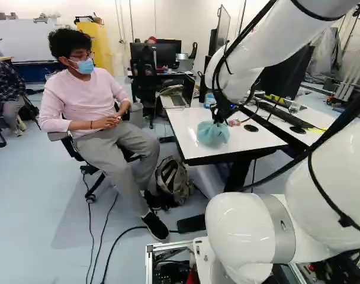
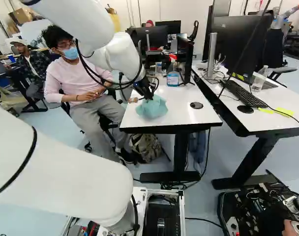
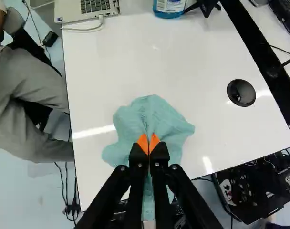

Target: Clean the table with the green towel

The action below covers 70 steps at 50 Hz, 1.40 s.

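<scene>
End effector [image 2: 149, 95] pinches the bunched green towel [image 3: 157, 113] between its nearly touching orange pads [image 3: 143, 143].

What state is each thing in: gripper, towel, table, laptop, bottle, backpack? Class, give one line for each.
Gripper: shut on the towel.
Towel: bunched where gripped, splayed out around it.
Table: upright on its legs, partly covered by the towel.
Laptop: open.
Bottle: upright on the table.
Backpack: resting on the floor.
</scene>
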Available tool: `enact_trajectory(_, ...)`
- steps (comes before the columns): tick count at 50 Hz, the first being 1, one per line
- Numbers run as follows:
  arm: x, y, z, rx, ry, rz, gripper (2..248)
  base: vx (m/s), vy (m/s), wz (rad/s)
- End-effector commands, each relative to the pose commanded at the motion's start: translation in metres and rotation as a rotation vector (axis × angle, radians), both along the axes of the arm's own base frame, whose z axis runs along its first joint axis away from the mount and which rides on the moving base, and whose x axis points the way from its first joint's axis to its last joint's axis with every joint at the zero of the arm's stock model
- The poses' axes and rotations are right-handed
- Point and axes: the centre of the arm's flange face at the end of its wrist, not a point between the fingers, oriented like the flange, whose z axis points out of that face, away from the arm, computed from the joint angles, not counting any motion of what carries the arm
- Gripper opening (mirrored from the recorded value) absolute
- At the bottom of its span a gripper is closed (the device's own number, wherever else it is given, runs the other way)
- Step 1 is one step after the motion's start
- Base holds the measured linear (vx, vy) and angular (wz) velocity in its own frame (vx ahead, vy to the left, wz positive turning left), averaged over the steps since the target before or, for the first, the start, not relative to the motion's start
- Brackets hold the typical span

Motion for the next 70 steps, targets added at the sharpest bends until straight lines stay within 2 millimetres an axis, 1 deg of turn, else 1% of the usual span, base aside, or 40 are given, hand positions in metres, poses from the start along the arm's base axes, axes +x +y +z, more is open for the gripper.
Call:
enact_trajectory(59,0.011,-0.098,0.003,0.001,0.003,-0.231,24,0.0,0.0,0.0)
enact_trajectory(70,0.016,-0.118,0.004,0.002,0.006,-0.268,24,0.0,0.0,0.0)
